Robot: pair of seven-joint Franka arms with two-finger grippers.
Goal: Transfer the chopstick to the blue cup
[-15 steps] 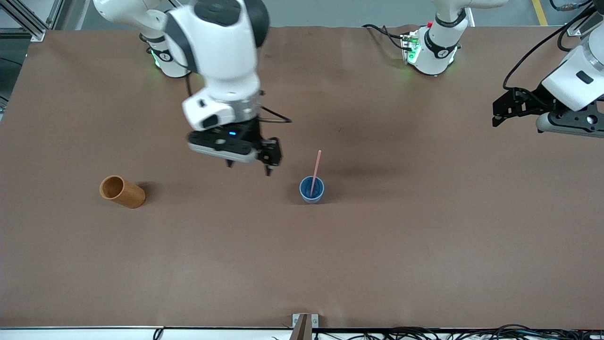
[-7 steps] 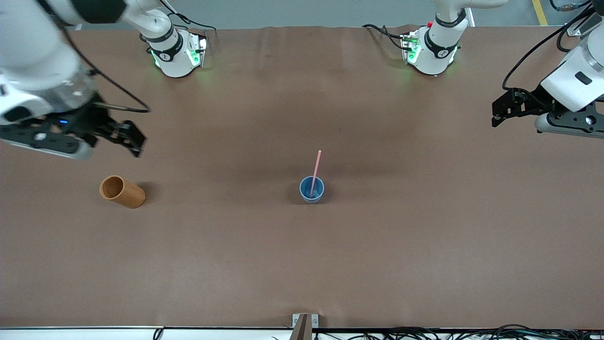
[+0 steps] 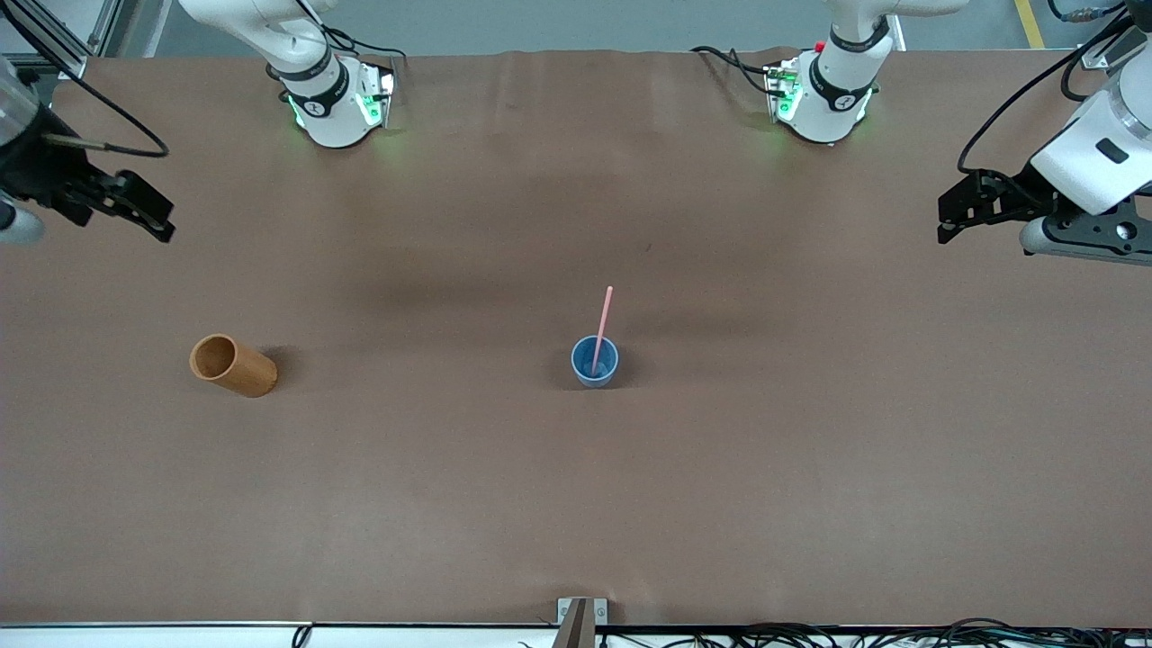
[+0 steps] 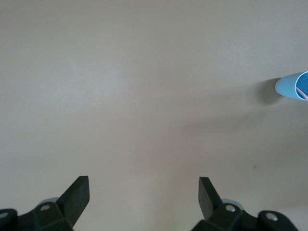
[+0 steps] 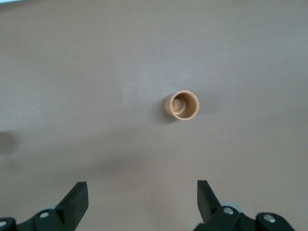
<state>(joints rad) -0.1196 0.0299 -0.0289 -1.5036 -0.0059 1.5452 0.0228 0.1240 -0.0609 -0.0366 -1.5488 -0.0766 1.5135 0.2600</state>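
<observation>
The blue cup (image 3: 595,362) stands upright in the middle of the table. The pale-pink chopstick (image 3: 603,320) stands in it, leaning on the rim. The cup's edge also shows in the left wrist view (image 4: 294,86). My right gripper (image 3: 144,211) is open and empty, up over the right arm's end of the table; its jaws (image 5: 142,195) stand wide apart. My left gripper (image 3: 961,211) is open and empty, waiting over the left arm's end of the table, jaws (image 4: 144,190) wide apart.
An orange-brown wooden cup (image 3: 232,364) stands upright toward the right arm's end of the table; it also shows in the right wrist view (image 5: 182,105). Cables run along the table's near edge (image 3: 810,630).
My right gripper has swung from beside the blue cup away to the right arm's end of the table and risen. The chopstick, both cups and the left arm have not moved.
</observation>
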